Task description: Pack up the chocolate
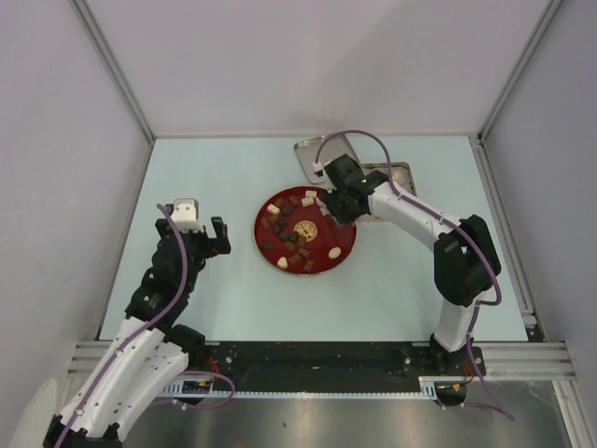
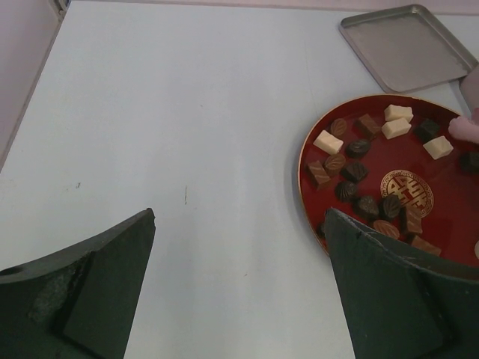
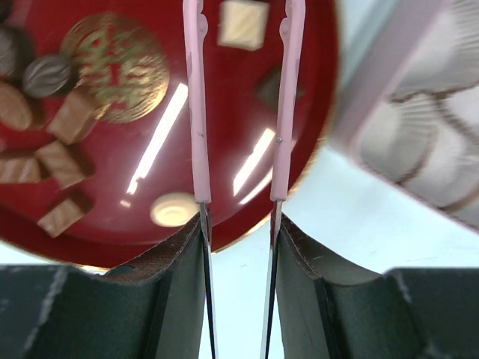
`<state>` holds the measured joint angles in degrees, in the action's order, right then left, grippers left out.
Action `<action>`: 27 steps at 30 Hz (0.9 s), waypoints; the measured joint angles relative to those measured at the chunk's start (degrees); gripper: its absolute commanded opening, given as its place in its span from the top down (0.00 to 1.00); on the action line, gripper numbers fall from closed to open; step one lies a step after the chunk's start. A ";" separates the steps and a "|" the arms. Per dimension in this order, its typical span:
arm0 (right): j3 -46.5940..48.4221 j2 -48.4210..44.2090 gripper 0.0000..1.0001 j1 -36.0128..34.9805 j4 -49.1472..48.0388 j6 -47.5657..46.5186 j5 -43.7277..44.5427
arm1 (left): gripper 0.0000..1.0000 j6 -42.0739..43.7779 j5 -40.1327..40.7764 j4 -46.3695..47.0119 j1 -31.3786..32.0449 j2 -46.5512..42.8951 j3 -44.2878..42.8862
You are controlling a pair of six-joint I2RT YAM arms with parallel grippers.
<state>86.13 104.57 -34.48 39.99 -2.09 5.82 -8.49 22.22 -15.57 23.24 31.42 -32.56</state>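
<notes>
right gripper (image 3: pixel 239 230) clamps pink tongs (image 3: pixel 196 112) | arms parted | cream chocolate (image 3: pixel 243 23) between, seemingly ungripped

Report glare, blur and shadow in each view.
Right wrist: white glare streaks on the plate, cups at right blurred, tongs sharper. Left wrist: chocolate in focus, fingers dark and close. Top external: even light on the table, faint shadows.

Red plate (image 2: pixel 456 224), pink tongs (image 3: pixel 197 112), metal lid (image 2: pixel 408 45) on pale table (image 2: pixel 187 112)

Pale blue table (image 1: pixel 215 168) with red plate (image 1: pixel 341 235), silver lid (image 1: pixel 308 159), partly hidden tin (image 1: pixel 403 171)
</notes>
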 measured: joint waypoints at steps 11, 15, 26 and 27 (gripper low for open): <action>-1.01 2.19 0.58 -4.22 0.42 4.68 2.91 | 0.00 0.00 -0.17 0.00 0.00 -1.46 0.00; -0.96 4.17 0.58 -4.22 0.44 5.33 4.02 | 0.00 0.00 -0.15 0.00 0.00 -1.97 0.00; 0.70 9.11 0.64 -3.96 0.57 5.49 5.11 | 0.00 0.00 -0.15 0.00 0.00 -2.10 0.00; 0.81 9.29 0.67 -3.91 0.57 5.51 5.09 | 0.00 0.00 -0.15 0.00 0.00 -2.12 0.00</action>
<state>86.94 113.86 -38.39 40.56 3.42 10.92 -8.49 22.06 -15.57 23.24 29.30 -32.56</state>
